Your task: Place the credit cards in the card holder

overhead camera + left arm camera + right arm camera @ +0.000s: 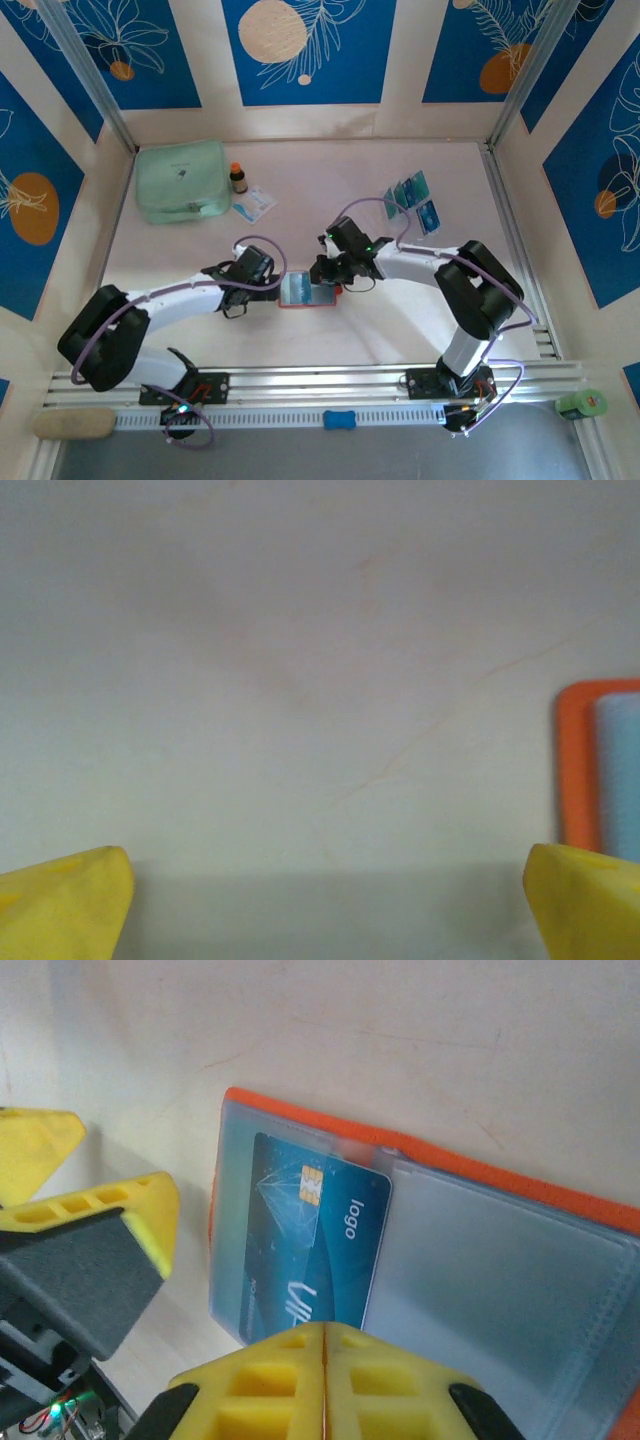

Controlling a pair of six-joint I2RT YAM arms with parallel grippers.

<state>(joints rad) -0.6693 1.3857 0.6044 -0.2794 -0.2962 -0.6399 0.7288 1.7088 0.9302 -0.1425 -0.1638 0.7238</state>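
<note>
Where the table meets its back-left corner, a mint-green pouch (180,181) lies flat. Just to its right stand a small bottle (238,178) and a white-and-blue packet (256,203). Nearer the front, the left gripper (276,288) sits at the left end of the card holder (308,290). Its yellow fingers (70,900) are spread wide with nothing between them.

The card holder lies open and flat in the middle of the table, between the two grippers. Its long side runs left to right. One blue card (310,1240) is tucked under the holder's pale pocket. In the right wrist view, its long side runs toward the right gripper (325,1380) and its chip end points away from it. That gripper's fingers are pressed together over the card's near end. I cannot tell if they pinch it.

Far to the back right, more credit cards (412,193) stand in a clear rack, each one tilted.
</note>
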